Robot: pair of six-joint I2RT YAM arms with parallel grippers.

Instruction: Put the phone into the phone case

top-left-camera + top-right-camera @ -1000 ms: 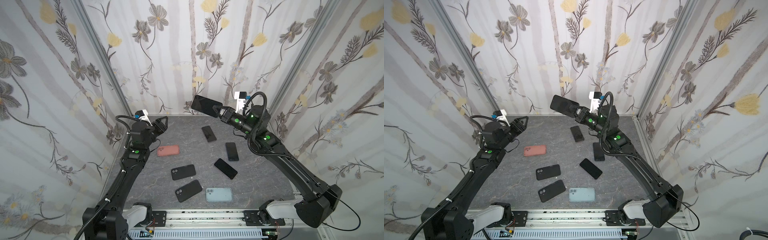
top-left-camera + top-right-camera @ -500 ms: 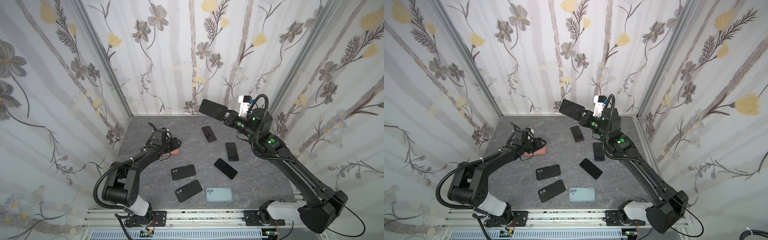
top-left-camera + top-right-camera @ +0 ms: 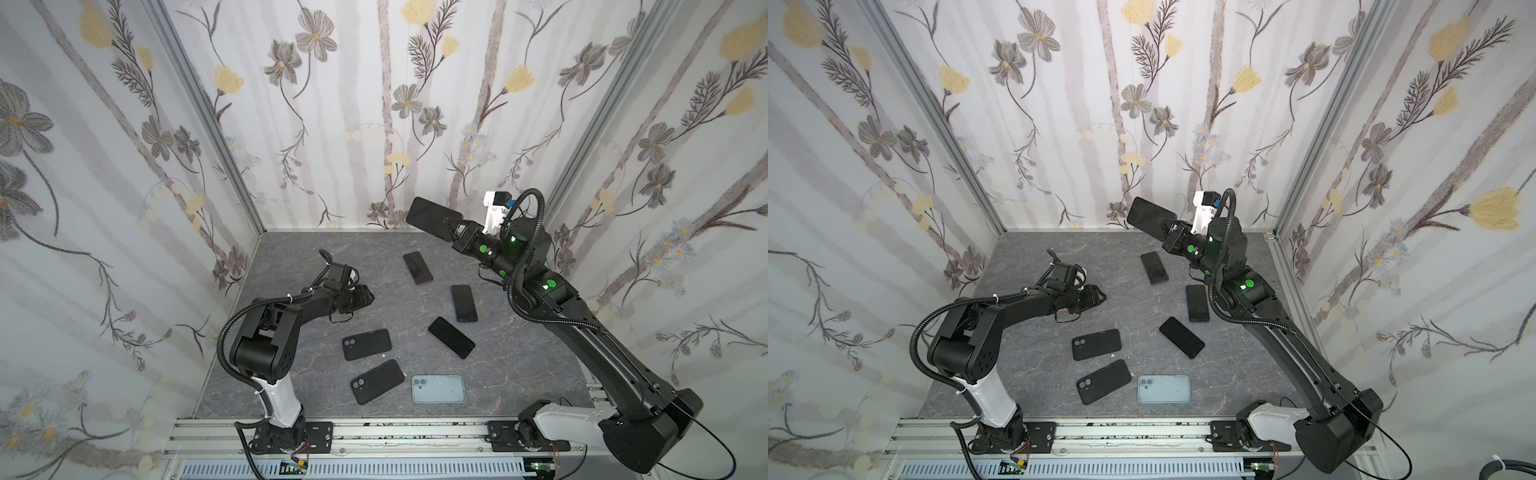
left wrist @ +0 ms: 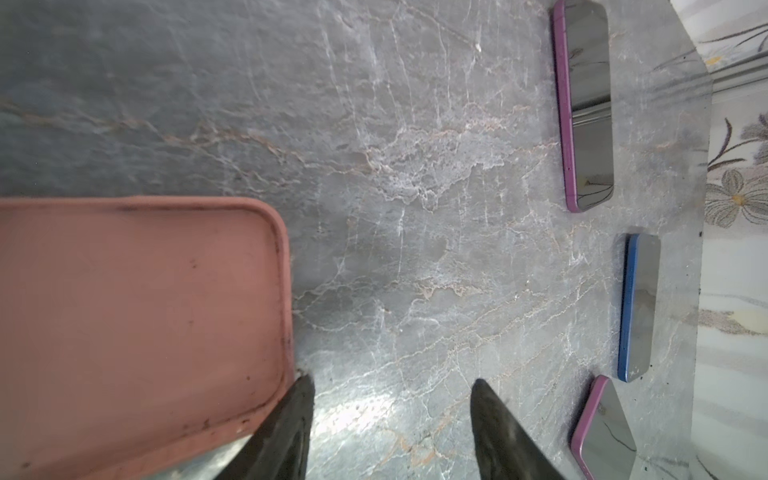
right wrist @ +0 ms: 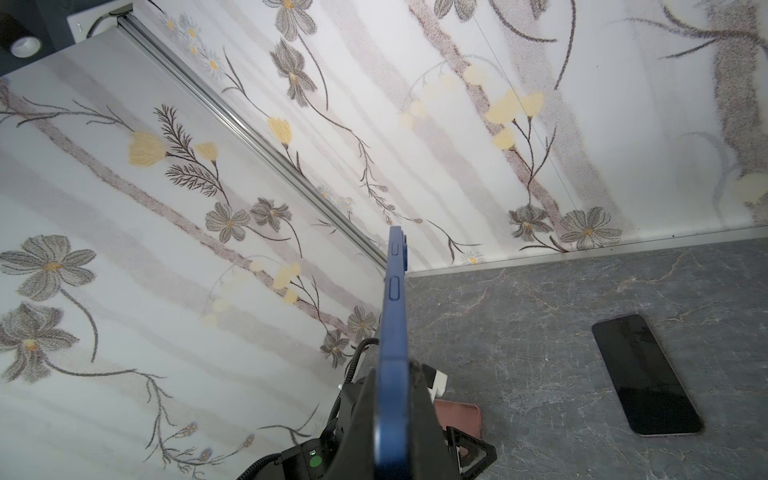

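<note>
Left wrist view: the left gripper (image 4: 392, 384) hangs low with its fingers (image 4: 291, 424) spread, one tip at a corner of the pink case (image 4: 137, 316), the other over bare table (image 4: 415, 208); nothing lies between them. To pin the case well, it should likely shift so the rim sits between the tips. The right gripper (image 3: 453, 230) is clamped on the blue phone (image 5: 392, 311), held high, well apart from the case.

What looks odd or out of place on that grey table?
The salmon-pink rubbery phone case by the left hand is grubby, with dark smudges along its rim. The loose phones and black cases lie at odd angles on the grey marbled table. The right hand holds a blue-edged phone aloft.
</note>
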